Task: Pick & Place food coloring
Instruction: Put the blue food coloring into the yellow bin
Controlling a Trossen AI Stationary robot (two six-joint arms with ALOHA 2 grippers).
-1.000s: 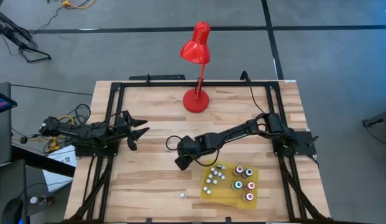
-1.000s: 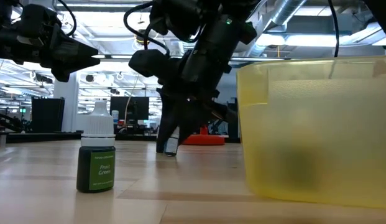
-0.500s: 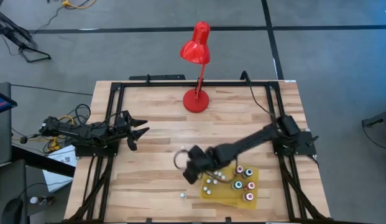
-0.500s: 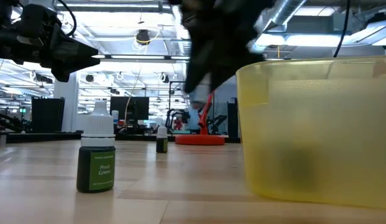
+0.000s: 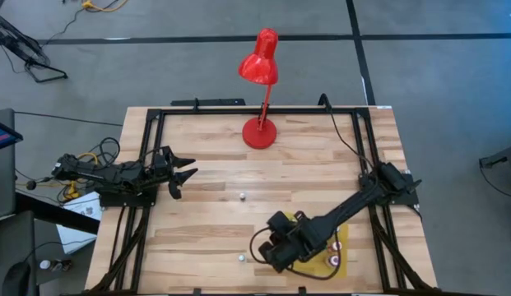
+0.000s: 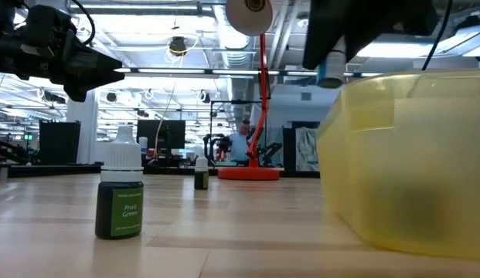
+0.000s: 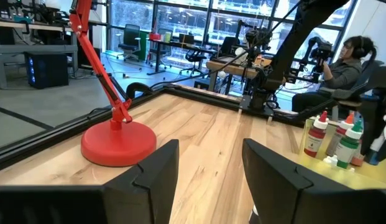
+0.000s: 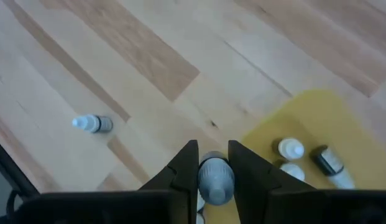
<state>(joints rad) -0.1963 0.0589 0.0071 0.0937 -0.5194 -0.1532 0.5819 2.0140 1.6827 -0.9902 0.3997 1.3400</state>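
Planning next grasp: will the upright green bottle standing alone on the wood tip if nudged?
Likely tips easily: the green bottle stands tall on a narrow base. Probably light and stiff, being a small plastic dropper. Its round body and tapered cap suggest it would roll once down.

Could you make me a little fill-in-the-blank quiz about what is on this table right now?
1. The desk lamp at the far edge of the table is coloured ____.
2. The bottle in the right gripper hangs over the ____ tray.
3. The bottle standing nearest the low camera has a label reading "Frost ____".
4. The left gripper waits with its jaws ____.

Missing words: red; yellow; Green; open
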